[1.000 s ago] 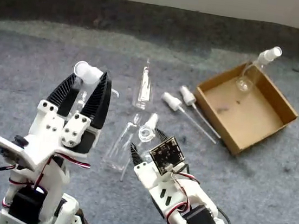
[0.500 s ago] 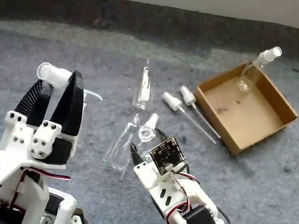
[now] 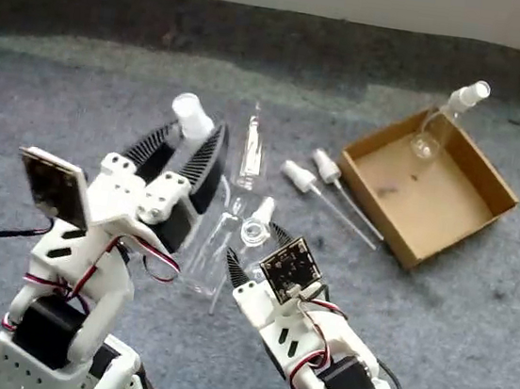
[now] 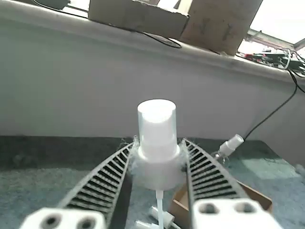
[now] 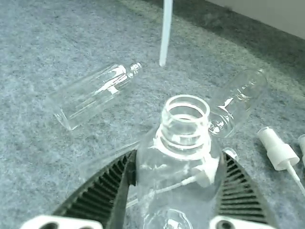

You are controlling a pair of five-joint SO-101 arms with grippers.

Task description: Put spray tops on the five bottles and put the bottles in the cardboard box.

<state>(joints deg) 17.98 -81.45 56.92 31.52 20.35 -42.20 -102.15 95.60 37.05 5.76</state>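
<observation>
My left gripper [image 3: 194, 129] is shut on a white spray top [image 3: 190, 113], held off the carpet with its thin tube [image 4: 159, 209] hanging down between the fingers. My right gripper [image 3: 254, 241] is shut on a clear bottle [image 5: 183, 143], upright with its neck open. In the right wrist view the tip of that tube [image 5: 166, 33] hangs a little beyond the bottle's mouth. One empty bottle [image 3: 250, 153] lies farther out and another [image 3: 209, 245] lies beside my right gripper. Two loose spray tops [image 3: 310, 174] lie near the cardboard box [image 3: 477, 164], which holds a capped bottle [image 3: 443, 117].
The box stands at the right on grey carpet, with its near corner close to the spray tops' long tubes [image 3: 352, 215]. A wall runs along the far edge. Bare carpet lies to the left and behind the bottles.
My left arm swung out to the left, then came back right and turned at the wrist, carrying the spray top toward the middle bottles. The right arm has kept still with its bottle.
</observation>
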